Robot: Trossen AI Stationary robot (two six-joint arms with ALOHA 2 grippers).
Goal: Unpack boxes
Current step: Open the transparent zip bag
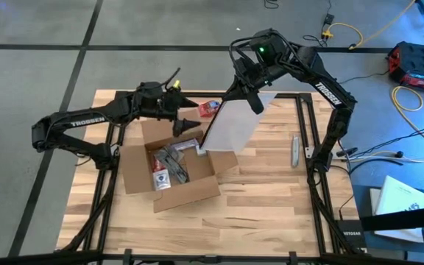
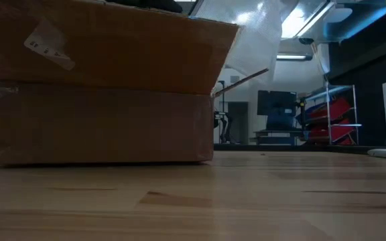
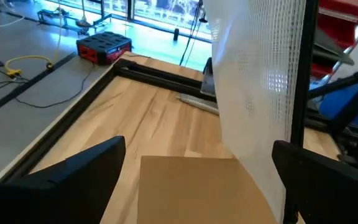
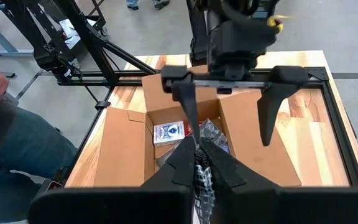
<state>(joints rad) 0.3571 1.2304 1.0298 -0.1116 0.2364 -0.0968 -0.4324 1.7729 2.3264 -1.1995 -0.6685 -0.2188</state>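
The brown cardboard box [image 1: 169, 171] lies open on the table's left half, flaps spread. Inside it are a card deck [image 4: 169, 132] and dark packets. My right gripper [image 1: 256, 103] is raised over the table's far middle, shut on a white, translucent plastic bag [image 1: 230, 125]. The bag hangs beside the box's right flap [image 3: 194, 186]. My left gripper [image 1: 191, 115] hovers open above the box's far side, fingers pointing toward the bag; nothing is between them. In the low view the box [image 2: 99, 87] fills the left and the bag [image 2: 260, 40] shows above its flap. My right gripper pinches the bag's upper edge [image 4: 202, 177] between its two shut fingers, which slant down from the table's far right. The bag hangs below them, lifted out of the box. Whether its lower end touches the box's right flap, I cannot tell.
A small red-and-blue object [image 1: 208, 109] lies at the far edge behind the box. A grey utility knife [image 1: 295, 151] lies on the table's right half. The near end of the table is bare wood [image 1: 271, 213]. A person sits at the table's near side.
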